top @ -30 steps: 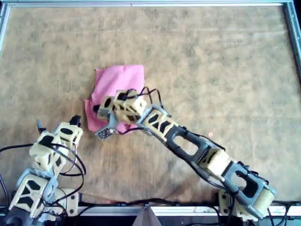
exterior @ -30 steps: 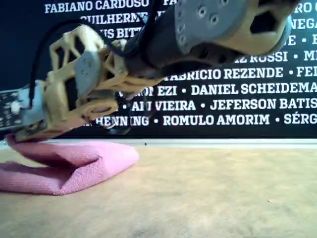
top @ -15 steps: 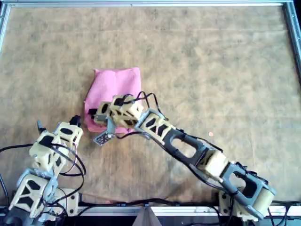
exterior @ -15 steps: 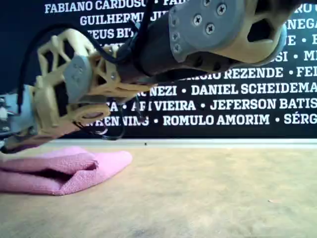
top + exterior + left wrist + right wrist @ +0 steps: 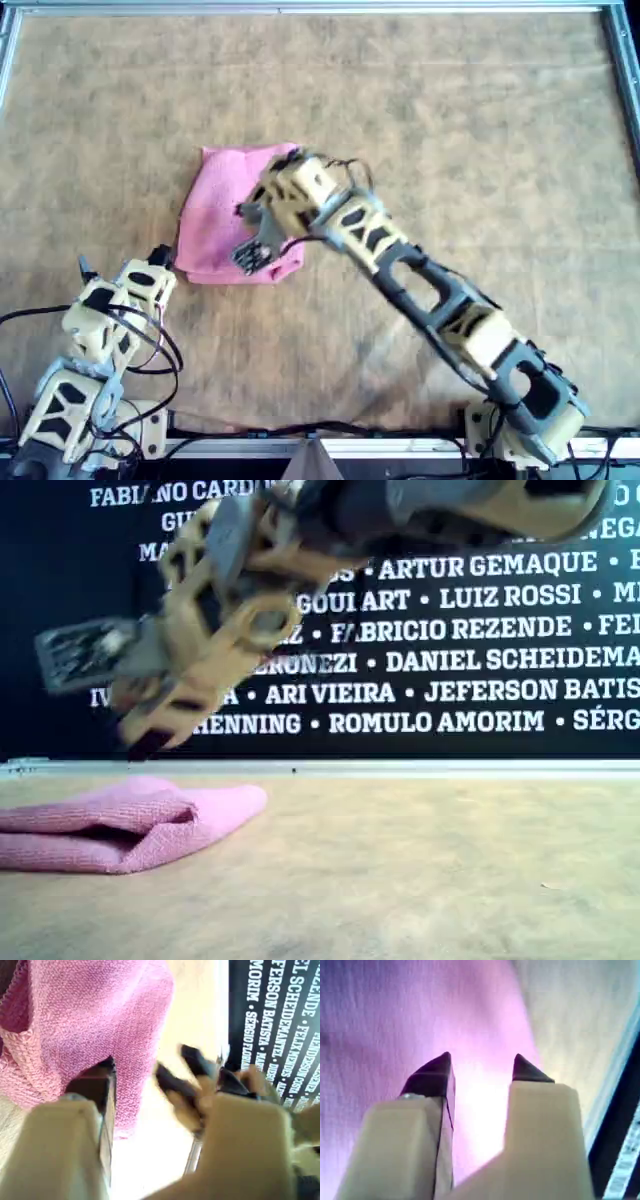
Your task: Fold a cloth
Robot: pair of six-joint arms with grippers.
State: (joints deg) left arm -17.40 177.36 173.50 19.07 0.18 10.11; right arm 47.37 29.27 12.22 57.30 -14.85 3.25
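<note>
The cloth (image 5: 238, 220) lies folded on the table (image 5: 480, 130), left of centre in the overhead view, directly beneath the right gripper (image 5: 252, 232). The right gripper hangs above the cloth with its jaws parted and nothing between them; the exterior view shows a clear gap between gripper and fabric. In that view the fold's rounded edge points to the exterior view's right, and the upper layer rests on the lower one. The left gripper (image 5: 160, 258) sits just beside the cloth's near corner in the overhead view, apart from it; whether it is open cannot be told. Bare table surrounds the cloth on every other side out to the metal border (image 5: 300, 10).

Compared with 0.5 s ago, the right gripper has risen off the cloth and swung toward the far edge; the cloth lies unchanged.
</note>
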